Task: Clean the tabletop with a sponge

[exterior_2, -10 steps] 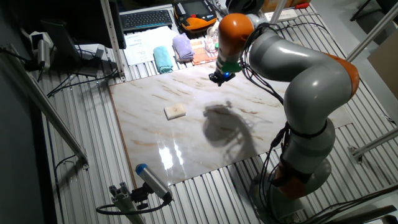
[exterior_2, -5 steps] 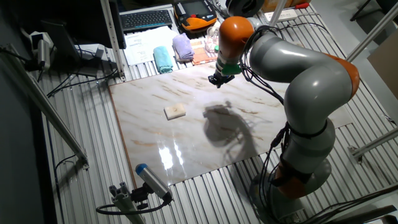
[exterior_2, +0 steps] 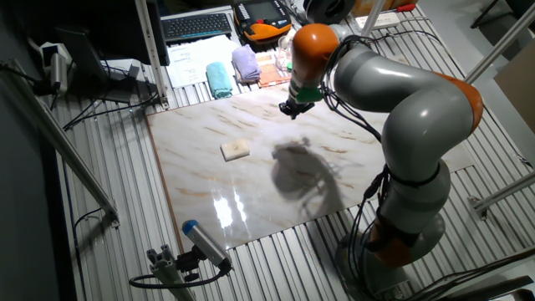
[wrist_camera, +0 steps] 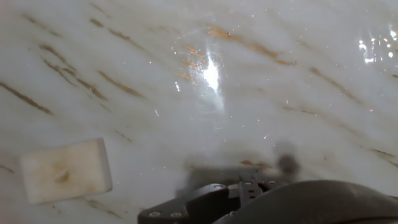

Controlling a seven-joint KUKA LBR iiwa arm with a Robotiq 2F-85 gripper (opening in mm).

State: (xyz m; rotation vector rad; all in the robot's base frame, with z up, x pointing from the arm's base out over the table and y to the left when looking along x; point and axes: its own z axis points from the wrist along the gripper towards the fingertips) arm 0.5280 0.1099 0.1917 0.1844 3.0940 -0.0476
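Note:
The cream sponge (exterior_2: 236, 150) lies flat on the left half of the white marble-look tabletop (exterior_2: 251, 196). My gripper (exterior_2: 292, 108) hangs above the slab's far middle, right of and behind the sponge, touching nothing. In the hand view the sponge (wrist_camera: 65, 170) sits at the lower left on the veined tabletop (wrist_camera: 261, 87). Dark parts of my gripper (wrist_camera: 249, 194) fill the bottom edge there. Nothing is held. Its fingers are too small and dark to show whether they stand apart.
Folded teal cloth (exterior_2: 219, 80) and lilac cloth (exterior_2: 246, 63) lie beyond the slab's far edge, near a keyboard (exterior_2: 197, 26) and an orange device (exterior_2: 263, 30). A blue-tipped camera-like device is mounted on a metal (exterior_2: 109, 251) post at the front left.
The gripper has shifted slightly left and down over the far part of the slab. The sponge has not moved.

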